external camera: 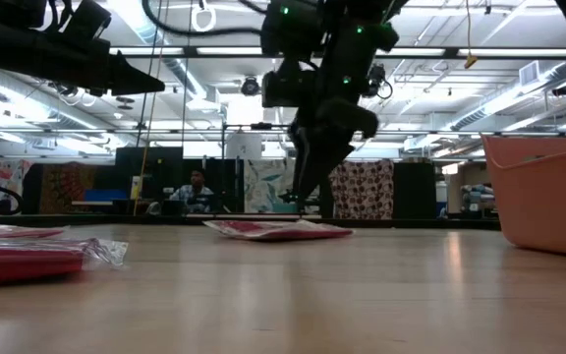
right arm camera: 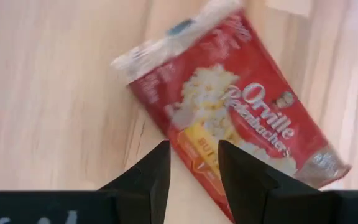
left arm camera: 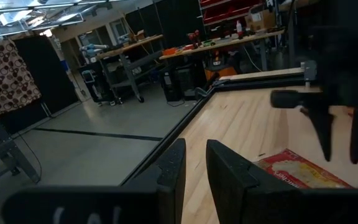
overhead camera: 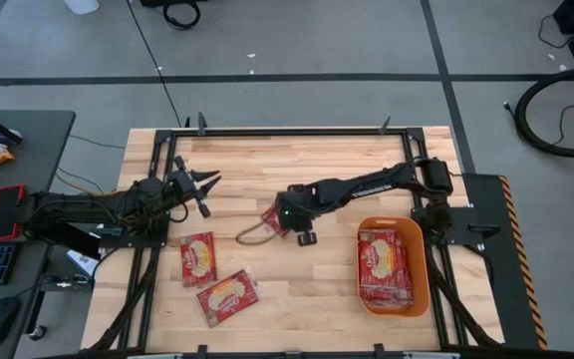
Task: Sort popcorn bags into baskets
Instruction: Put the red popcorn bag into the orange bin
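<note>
The bag (right arm camera: 229, 118) under my right gripper (right arm camera: 193, 163) lies flat mid-table, left of the basket (overhead camera: 394, 266); it looks light, thin and slippery, so I'd pinch its crimped edge with the fingers, now narrowly apart. The low view shows it barely rising off the wood (the wrist view hides that); the left gripper (overhead camera: 203, 189) waits mostly closed.

Both arms are dark, nearly black, built of jointed segments. The left arm (overhead camera: 88, 209) carries loose black cables along its length and ends in a left pincer (overhead camera: 200, 189) of two slim pointed black fingers. The right arm (overhead camera: 367, 184) is a smooth tube with pale lettering along its side, and a small green light glows at its wrist. The right pincer (right arm camera: 191, 165) has two flat, matte black wedge-shaped fingers (right arm camera: 151, 174).
</note>
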Controlling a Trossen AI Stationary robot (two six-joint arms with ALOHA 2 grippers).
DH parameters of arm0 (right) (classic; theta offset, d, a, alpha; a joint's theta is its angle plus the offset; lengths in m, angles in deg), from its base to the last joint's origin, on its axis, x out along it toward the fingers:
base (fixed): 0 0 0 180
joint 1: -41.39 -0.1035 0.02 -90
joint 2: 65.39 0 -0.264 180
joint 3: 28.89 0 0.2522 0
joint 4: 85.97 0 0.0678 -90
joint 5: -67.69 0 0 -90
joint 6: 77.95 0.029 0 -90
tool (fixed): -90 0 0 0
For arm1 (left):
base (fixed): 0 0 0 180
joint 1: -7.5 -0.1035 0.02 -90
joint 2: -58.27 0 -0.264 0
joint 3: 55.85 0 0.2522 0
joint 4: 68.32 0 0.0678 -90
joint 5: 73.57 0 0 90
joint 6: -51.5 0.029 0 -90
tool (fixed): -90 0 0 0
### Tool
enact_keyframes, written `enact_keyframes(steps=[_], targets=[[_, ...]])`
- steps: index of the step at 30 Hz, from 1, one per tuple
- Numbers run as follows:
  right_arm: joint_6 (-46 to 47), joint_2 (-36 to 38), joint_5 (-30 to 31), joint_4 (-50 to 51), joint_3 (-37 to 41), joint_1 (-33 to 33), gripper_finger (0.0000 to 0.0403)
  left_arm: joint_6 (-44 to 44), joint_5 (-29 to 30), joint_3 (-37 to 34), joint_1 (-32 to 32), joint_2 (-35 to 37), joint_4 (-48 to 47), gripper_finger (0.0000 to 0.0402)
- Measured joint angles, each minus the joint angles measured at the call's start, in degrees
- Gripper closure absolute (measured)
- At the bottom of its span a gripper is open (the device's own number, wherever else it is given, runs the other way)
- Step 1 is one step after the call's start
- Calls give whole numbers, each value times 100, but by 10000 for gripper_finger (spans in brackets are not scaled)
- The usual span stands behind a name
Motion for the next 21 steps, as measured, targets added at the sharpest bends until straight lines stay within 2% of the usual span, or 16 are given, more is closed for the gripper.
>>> enact_keyframes(steps=[5,11,21], targets=[[-749,34,496,-152,216,-146,263,-2,0,0,0,0,-2,334],[-992,31,929,-668,734,-144,263,-3,0,0,0,0,-2,334],[-1300,32,934,-1421,1226,-133,263,-4,0,0,0,0,-4,334]])
